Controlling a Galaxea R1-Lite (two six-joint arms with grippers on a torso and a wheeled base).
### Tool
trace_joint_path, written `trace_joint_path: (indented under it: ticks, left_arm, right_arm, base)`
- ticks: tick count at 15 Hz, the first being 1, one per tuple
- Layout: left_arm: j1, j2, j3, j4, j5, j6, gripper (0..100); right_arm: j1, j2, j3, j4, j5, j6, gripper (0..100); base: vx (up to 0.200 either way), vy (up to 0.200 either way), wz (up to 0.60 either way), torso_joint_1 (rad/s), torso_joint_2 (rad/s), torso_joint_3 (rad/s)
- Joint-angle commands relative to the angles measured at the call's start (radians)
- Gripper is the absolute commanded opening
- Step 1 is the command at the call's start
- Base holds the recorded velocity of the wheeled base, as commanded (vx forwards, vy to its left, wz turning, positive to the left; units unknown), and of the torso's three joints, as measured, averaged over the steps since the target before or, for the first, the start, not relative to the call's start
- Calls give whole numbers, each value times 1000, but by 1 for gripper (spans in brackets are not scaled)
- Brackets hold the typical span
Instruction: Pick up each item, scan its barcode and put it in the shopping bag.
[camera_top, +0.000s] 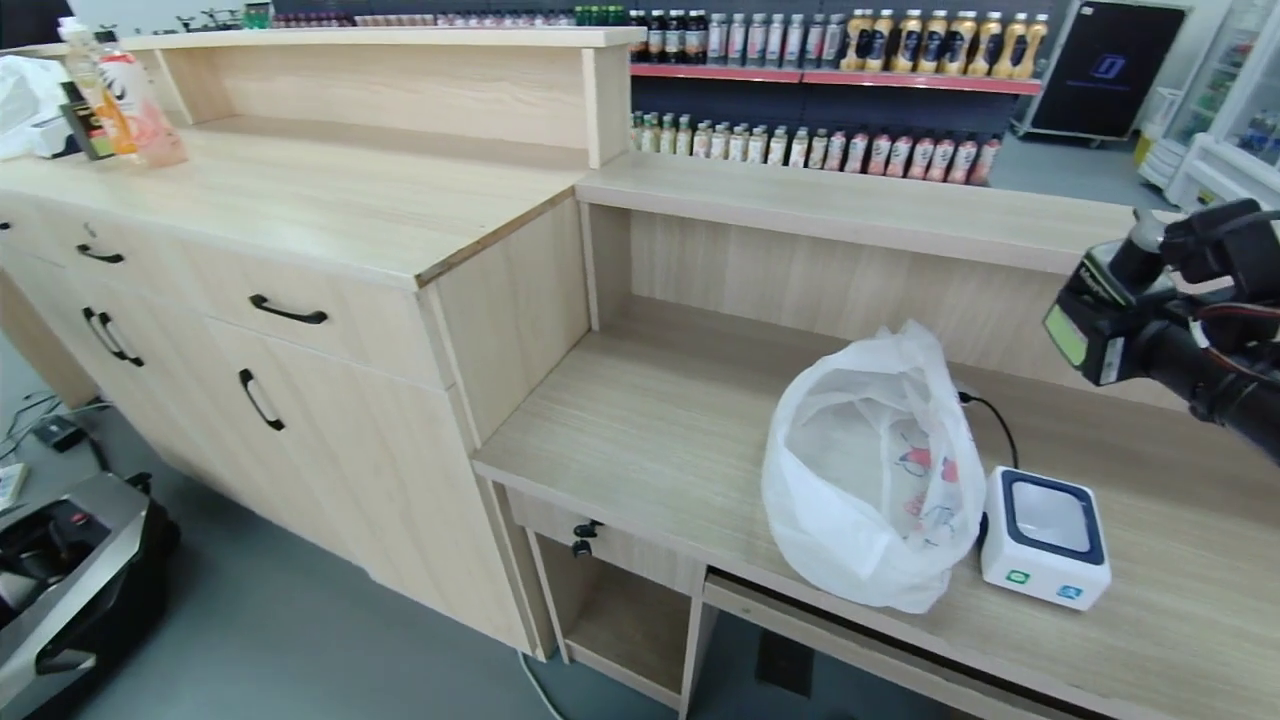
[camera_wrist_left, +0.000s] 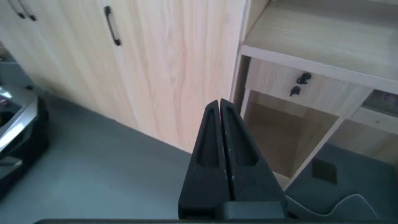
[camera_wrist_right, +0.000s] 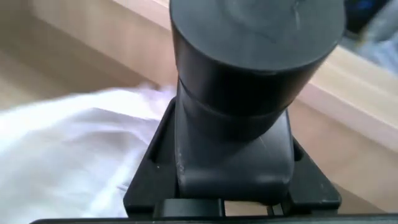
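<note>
- Currently one dark item (camera_top: 1092, 322) with a green-yellow label is up in the air at the right edge of the head view, above the counter (camera_top: 650, 420) and well apart from the bag.
- One right gripper (camera_top: 1140, 300) is clamped on that item. The item's bulk hides most of its fingers.
- Seen from the right wrist, the item's round flat end faces the camera, so its long axis runs straight toward the lens. In the head view its labelled face turns toward the lower left of the frame.
- One left gripper (camera_wrist_left: 219, 107) hangs over the grey floor (camera_wrist_left: 93, 168) before the cabinet, empty, its two fingers pressed flat together.
- One white shopping bag (camera_top: 870, 470) slumps right of centre on the counter, its mouth gaping upward.
- One white scanner (camera_top: 1045, 538) sits just beside the bag, at its right, window up, with one black cable (camera_top: 995, 420) leading off behind the bag.
- Two bottles (camera_top: 135, 100) stand in the upper left corner on the higher counter.
- Two shelf rows of bottles (camera_top: 830, 150) line the top of the frame.
</note>
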Motion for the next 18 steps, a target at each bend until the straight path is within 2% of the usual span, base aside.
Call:
trace_joint_path:
  ticks: [1,7,13,18]
  left_arm:
    - [0,0,0,0,0,0,0]
    - [0,0,0,0,0,0,0]
    - [0,0,0,0,0,0,0]
    - [0,0,0,0,0,0,0]
  right_arm:
    - [68,141,-63,27,18,55,0]
    - [29,299,-38,91,38,64,0]
    - [-24,386,-26,81,35,66,0]
    - [-17,477,-81,33,72,123,0]
  base:
    - [0,0,0,0,0,0]
    - [0,0,0,0,0,0]
    - [0,0,0,0,0,0]
    - [0,0,0,0,0,0]
